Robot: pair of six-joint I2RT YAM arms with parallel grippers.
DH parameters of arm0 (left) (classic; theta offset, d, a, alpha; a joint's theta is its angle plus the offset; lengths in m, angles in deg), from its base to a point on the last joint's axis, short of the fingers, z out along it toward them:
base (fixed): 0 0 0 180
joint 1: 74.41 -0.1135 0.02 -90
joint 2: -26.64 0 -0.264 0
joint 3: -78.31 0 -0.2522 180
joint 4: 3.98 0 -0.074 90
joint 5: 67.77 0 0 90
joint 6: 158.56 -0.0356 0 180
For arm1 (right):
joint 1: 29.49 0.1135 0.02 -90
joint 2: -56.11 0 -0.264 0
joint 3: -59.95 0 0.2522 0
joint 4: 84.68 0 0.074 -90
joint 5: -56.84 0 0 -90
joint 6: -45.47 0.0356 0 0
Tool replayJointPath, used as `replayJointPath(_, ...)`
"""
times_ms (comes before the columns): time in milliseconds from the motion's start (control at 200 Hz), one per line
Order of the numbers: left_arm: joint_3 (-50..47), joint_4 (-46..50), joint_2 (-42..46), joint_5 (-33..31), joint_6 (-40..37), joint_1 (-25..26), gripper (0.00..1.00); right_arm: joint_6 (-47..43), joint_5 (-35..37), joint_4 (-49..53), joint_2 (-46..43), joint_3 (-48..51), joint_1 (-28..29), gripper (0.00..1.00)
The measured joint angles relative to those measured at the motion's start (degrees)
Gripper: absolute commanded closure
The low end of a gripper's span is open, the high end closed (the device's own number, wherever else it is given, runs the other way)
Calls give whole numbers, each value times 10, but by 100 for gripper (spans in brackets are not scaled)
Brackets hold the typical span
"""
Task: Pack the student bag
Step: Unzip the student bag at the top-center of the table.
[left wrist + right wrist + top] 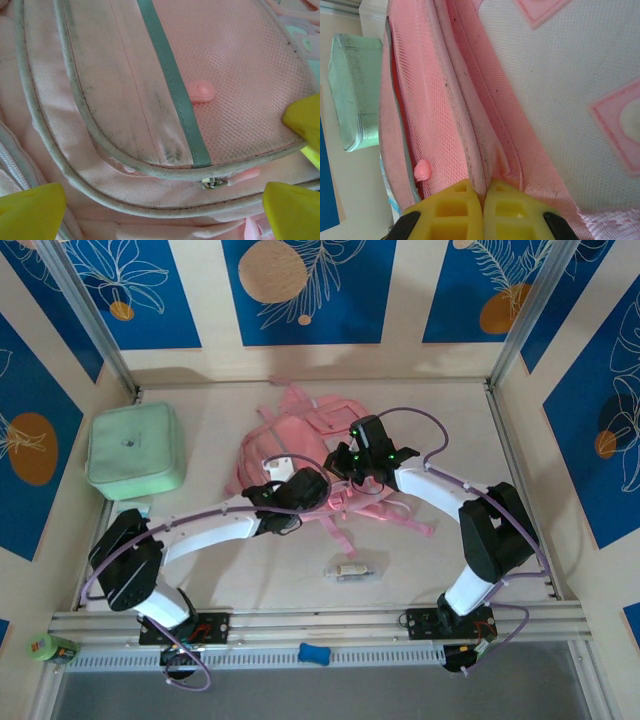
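The student bag (290, 435) lies flat in the middle of the table, pink with grey piping. My left gripper (305, 488) hovers over its front pocket, open wide, with nothing between the yellow fingertips (31, 210). In the left wrist view the gripper (162, 212) frames the pocket seam of the bag (125, 100). A metal zipper slider (215, 183) with a pink tab sits between the tips. My right gripper (352, 462) is shut on a fold of the bag's pink fabric (485, 150), and its pads (452, 210) pinch the edge by the mesh pocket.
A mint green square zip case (135, 450) stands at the left of the bag and is seen again (352, 90) in the right wrist view. A small clear item (350, 571) lies near the front edge. Pink straps (385, 515) trail toward the right arm.
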Motion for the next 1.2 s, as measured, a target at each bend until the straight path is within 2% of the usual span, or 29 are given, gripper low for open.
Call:
replayJointPath(270, 13, -2, -47, -19, 28, 1, 1, 6, -3, -1, 1, 0, -2, 100)
replayJointPath(715, 16, 3, -47, -38, 42, -6, 0, 5, -4, -12, 5, -2, -2, 100)
replayJointPath(890, -24, 28, 4, -37, 54, -8, 3, -1, -6, -1, 10, -14, -2, 100)
replayJointPath(1051, -52, 74, 67, -36, 63, -9, 1, -1, -6, 3, 11, -17, -2, 100)
replayJointPath(1201, -56, 55, 88, -19, 64, -3, 1, -1, -6, 2, 12, -17, -2, 100)
